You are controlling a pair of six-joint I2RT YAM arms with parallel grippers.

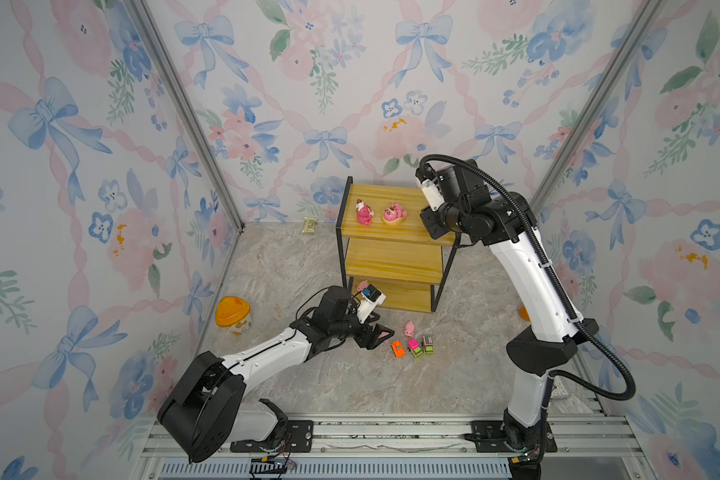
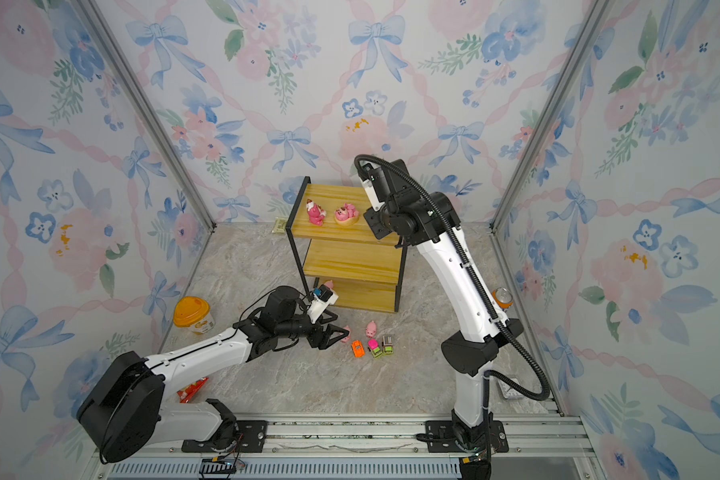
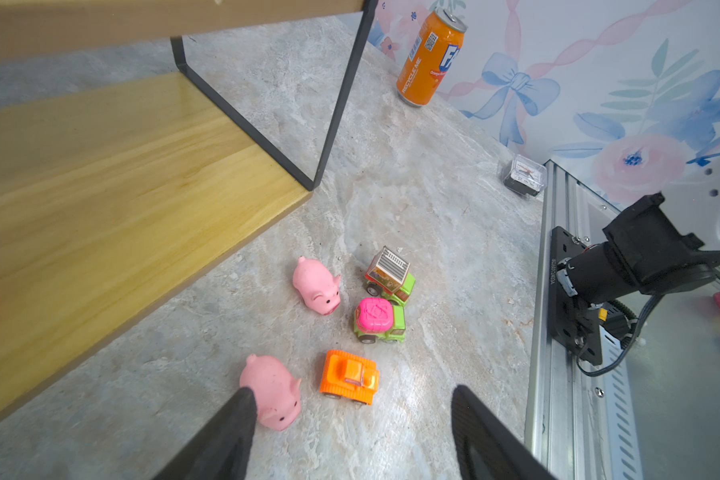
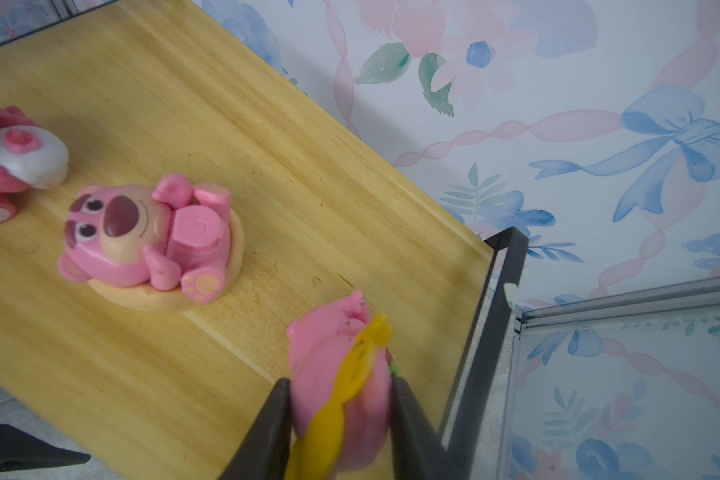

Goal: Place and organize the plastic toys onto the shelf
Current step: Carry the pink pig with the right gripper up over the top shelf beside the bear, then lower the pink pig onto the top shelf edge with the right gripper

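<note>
Clearly, the orange can (image 3: 429, 58) reads "RECYCLE ME"

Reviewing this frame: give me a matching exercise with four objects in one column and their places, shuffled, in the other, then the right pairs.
Things
1. dark pink plastic bear figurine lying on a round beige base
2. pink plastic bear figurine with a yellow piece across it
3. small orange plastic toy car
4. orange metal soda can

Places
A. upright on the marbled table by the flowered wall
B. clamped in the right gripper
C. on top of the yellow wooden black-framed shelf
D. on the table, beside a pale pink plastic pig

Pairs: 1-C, 2-B, 3-D, 4-A
</note>
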